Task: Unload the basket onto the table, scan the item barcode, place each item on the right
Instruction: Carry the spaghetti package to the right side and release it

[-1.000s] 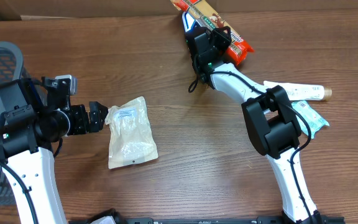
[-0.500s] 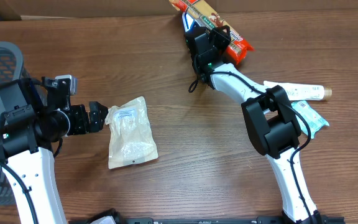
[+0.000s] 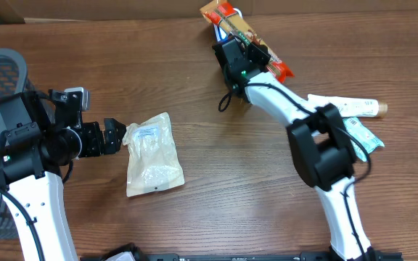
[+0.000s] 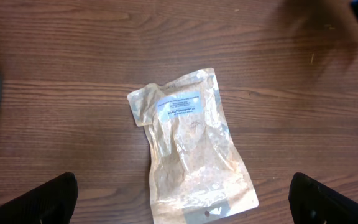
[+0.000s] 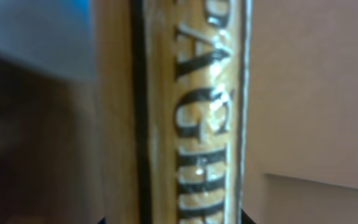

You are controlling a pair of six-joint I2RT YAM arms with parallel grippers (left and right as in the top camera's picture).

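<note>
Two grippers: the left gripper (image 3: 115, 135) at nine o'clock, the right gripper (image 3: 235, 54) at twelve. Four packaged items: one clear pouch (image 3: 153, 154) at eight, one long orange packet (image 3: 247, 32) at twelve, one white tube (image 3: 347, 106) and one teal sachet (image 3: 361, 136) at three. One grey basket (image 3: 6, 67) at nine.

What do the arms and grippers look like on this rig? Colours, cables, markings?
The left arm and right arm match: white link shells, bulky black joint housings, and black cables running outside the links. A small green light glows near the right wrist. The left gripper and right gripper are black. A pale camera module sits on the left wrist. No readable markings.
</note>
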